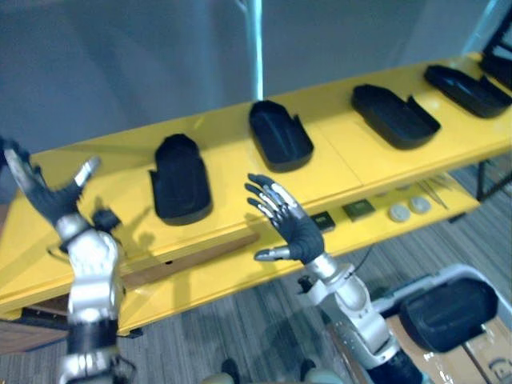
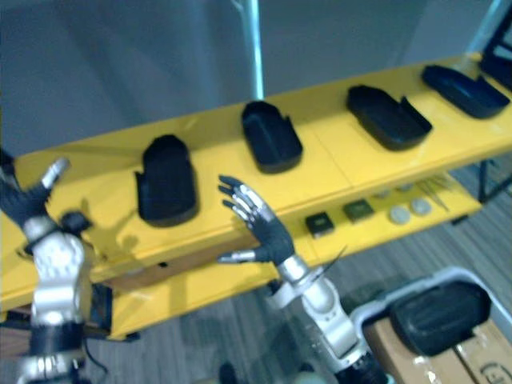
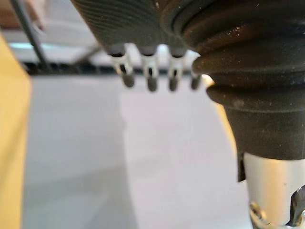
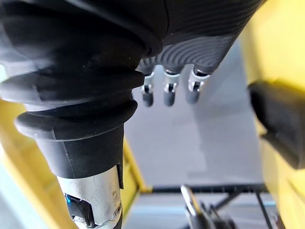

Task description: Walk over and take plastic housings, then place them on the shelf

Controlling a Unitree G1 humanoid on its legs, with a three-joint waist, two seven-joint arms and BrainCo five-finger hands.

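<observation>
4 black plastic housings are laid in a row along the top board of a yellow shelf (image 1: pixel 344 164). Each is a shallow, matt, oblong shell with 1 rounded end and low raised walls. The leftmost housing (image 1: pixel 180 178) is set toward the shelf's left end. The 2nd housing (image 1: pixel 280 134) is at the shelf's middle and the 3rd housing (image 1: pixel 394 116) to its right; both are seen hollow side up. The rightmost housing (image 1: pixel 466 90) is at the shelf's right end. All 4 are well apart from one another.

A 5th housing (image 1: pixel 448 314) is off the shelf. It is lying in a pale bin (image 1: pixel 432 278) on the floor in front of the shelf's right end, just beside a cardboard box (image 1: pixel 488 352).

On the shelf's lower board, 2 small dark squares (image 1: pixel 358 210) and 2 pale round discs (image 1: pixel 408 209) are laid out toward the right, and a wooden strip (image 1: pixel 192 260) toward the left.

The left hand (image 1: pixel 44 192) is held up in front of the shelf's left end. Its fingers are straight and spread, its thumb is out, and nothing is held.

The right hand (image 1: pixel 296 228) is held up in front of the shelf's middle, between the leftmost and 2nd housings and nearer the robot. Its fingers are straight and fanned, its thumb is pointed sideways, and it is empty. No housing is touched by either hand.
</observation>
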